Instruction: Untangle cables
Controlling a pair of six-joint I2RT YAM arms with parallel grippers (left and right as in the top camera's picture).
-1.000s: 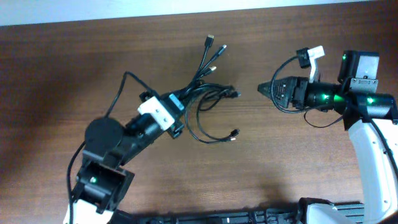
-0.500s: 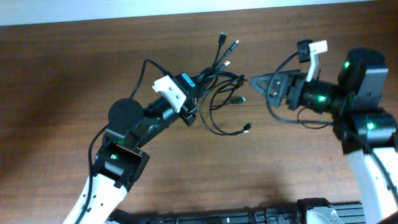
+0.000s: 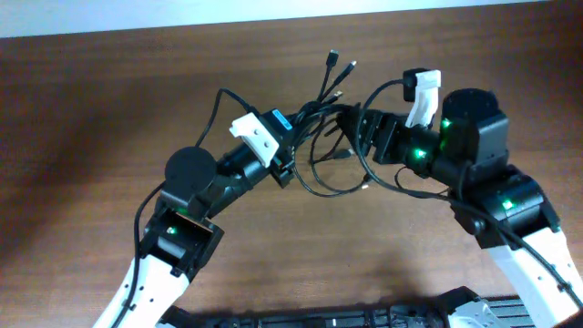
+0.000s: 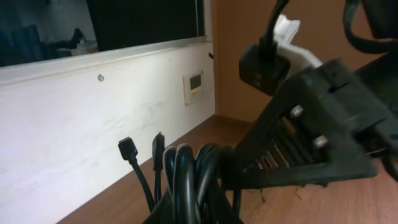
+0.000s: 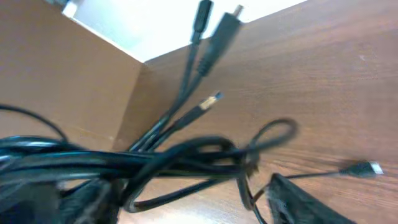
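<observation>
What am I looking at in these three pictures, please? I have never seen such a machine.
It is a robot with two arms at a brown table. One picture looks down from above; the other two come from small cameras on the wrists. From above, the left arm reaches in from bottom left, the right arm from the right. Between them is a bunch of thin black cables, their plugs fanning out. The left jaws appear to grip the bunch; the right jaws seem open at it.
</observation>
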